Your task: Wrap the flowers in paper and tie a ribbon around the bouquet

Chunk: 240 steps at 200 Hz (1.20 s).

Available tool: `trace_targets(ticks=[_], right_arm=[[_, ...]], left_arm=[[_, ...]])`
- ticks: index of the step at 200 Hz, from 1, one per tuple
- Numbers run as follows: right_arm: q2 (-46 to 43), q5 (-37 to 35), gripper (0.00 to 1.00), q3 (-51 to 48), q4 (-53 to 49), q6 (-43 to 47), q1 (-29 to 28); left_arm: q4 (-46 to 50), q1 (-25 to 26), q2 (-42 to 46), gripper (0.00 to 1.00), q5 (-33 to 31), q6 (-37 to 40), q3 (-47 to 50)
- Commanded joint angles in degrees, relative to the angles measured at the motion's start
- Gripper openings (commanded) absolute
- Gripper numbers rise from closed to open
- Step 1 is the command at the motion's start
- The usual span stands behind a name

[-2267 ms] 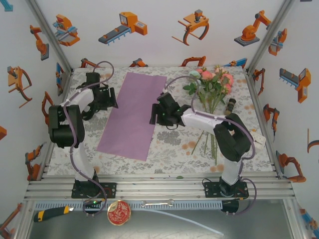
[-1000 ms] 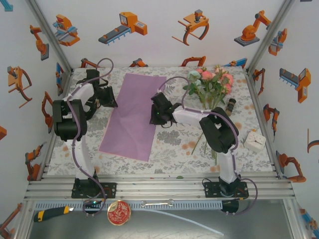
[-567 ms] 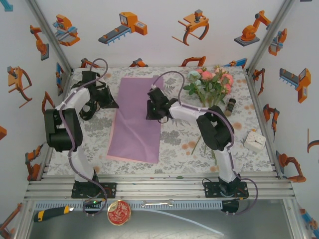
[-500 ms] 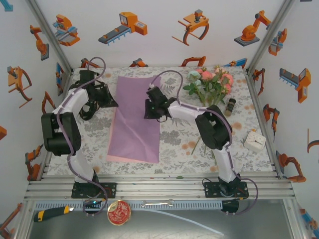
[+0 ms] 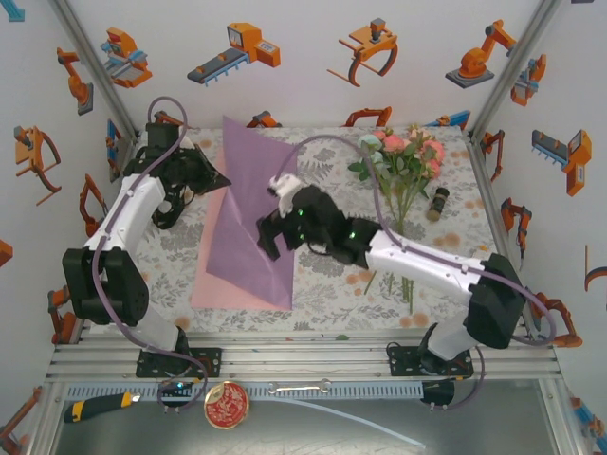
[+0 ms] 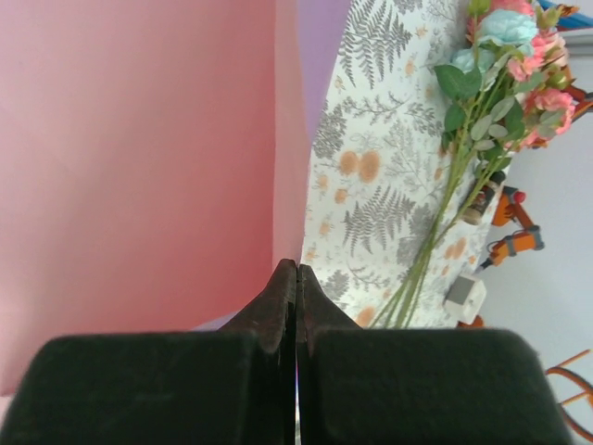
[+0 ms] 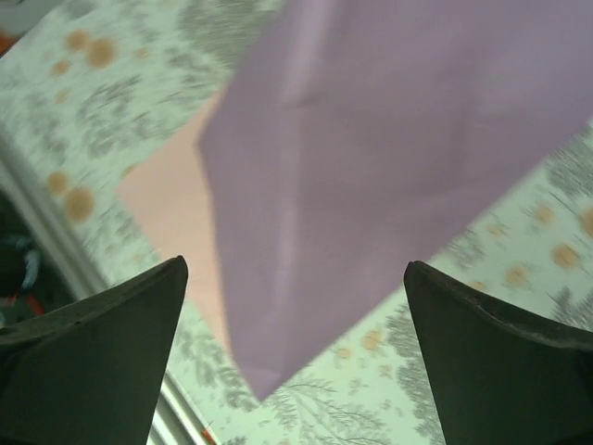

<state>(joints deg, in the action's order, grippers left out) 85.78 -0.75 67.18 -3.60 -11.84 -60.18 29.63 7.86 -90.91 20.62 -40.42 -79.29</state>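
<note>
Raising paper (image 5: 251,218) higher, left gripper (image 5: 221,177) pinching its edge, right gripper (image 5: 268,239) now spread, withdrawn.

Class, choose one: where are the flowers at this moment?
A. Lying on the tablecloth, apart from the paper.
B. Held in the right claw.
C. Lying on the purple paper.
A: the flowers lie on the tablecloth on the right arm's side, with bare cloth between them and the paper.
</note>
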Motion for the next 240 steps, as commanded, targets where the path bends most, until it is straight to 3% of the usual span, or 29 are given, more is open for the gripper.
trace_targets(ticks=[1,42,105,176,240], right_arm=[[3.14,-9.66,0.95,-2.49,4.22,9.79,-8.4],[16.16,-23.96,0.97,6.62,3.4,17.5,-19.3],[27.14,-38.48,0.99,7.84,6.39,33.63,-22.16],[29.32,-36.25,1.0,6.04,2.74,36.9,-23.49],[31.61,-39.69,0.99,5.38,3.17,38.86,-23.4]], left_arm=[[5.53,1.33,0.68,0.0,-4.49,-10.31,-2.7],[9.46,2.42,0.23,0.0,-10.66,-18.5,-3.58],[15.55,2.43,-1.34,0.0,-12.48,-24.88,-6.32],[15.64,2.02,-2.25,0.0,-14.22,-24.39,-6.8],[15.26,1.65,-2.89,0.0,-14.24,-23.84,-6.06]])
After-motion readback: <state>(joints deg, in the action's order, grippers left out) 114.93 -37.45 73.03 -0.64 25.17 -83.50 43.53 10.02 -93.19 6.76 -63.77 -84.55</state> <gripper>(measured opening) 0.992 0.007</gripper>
